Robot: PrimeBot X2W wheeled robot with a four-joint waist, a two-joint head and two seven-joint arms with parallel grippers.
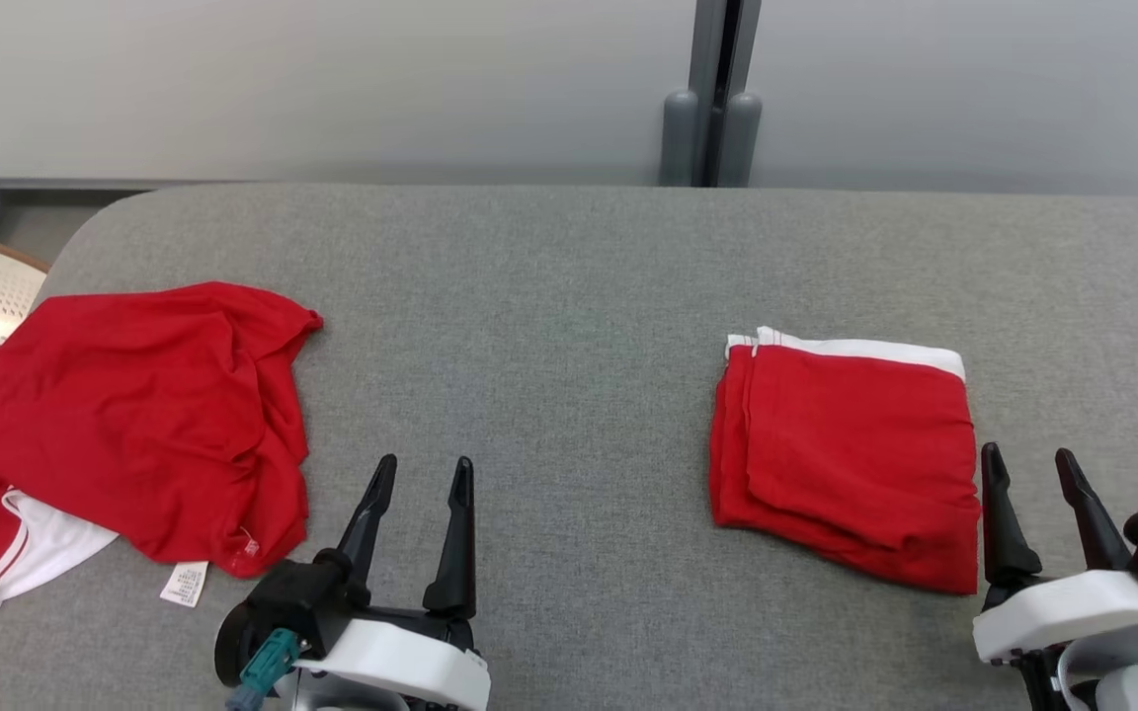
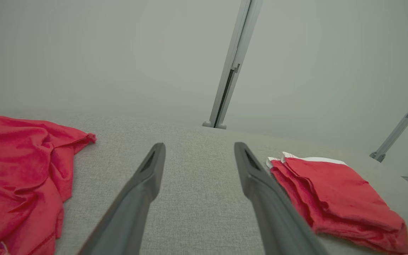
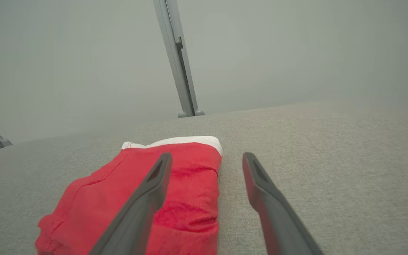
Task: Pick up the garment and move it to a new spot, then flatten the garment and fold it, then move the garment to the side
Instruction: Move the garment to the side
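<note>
Left gripper [image 1: 425, 461], right gripper [image 1: 1028, 452]: both wide open, empty | crumpled garment [image 1: 134, 405] at table's [image 1: 549, 296] left edge | careful: pinch one layer and it could slide off; your right could snag the folded stack [image 1: 846, 454] beside it.

White care tag [image 1: 184, 583] at crumpled red garment [image 1: 134, 415] hem: print illegible.

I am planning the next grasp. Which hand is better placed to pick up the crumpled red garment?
Left. The left hand stands open close beside the crumpled garment. The right hand, also open, is far across from it, next to the folded garment.
</note>
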